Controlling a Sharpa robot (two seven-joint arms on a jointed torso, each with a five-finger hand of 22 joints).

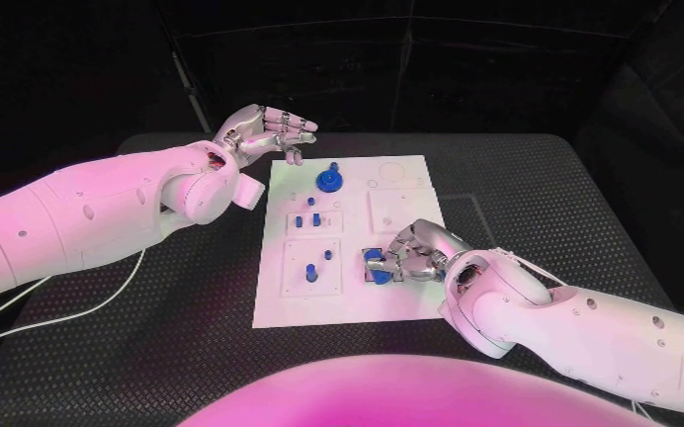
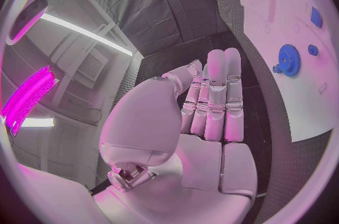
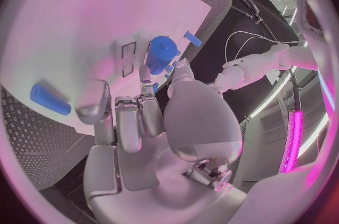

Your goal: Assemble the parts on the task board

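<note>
Blue part (image 1: pixel 375 258) gripped by right hand (image 1: pixel 410 254) near board's near-right corner, apparently for seating; left hand (image 1: pixel 267 134) hovers empty, fingers apart.

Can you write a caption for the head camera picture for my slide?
Right hand grips a small blue part on the white task board; left hand hovers near the blue gear.

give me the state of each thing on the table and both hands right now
left hand: raised off the board's far left corner, holds nothing, fingers apart
right hand: low over the board's near right part, fingers around a blue part
gear: flat on the board
pegs: standing in their plate
board: flat on the table
</note>
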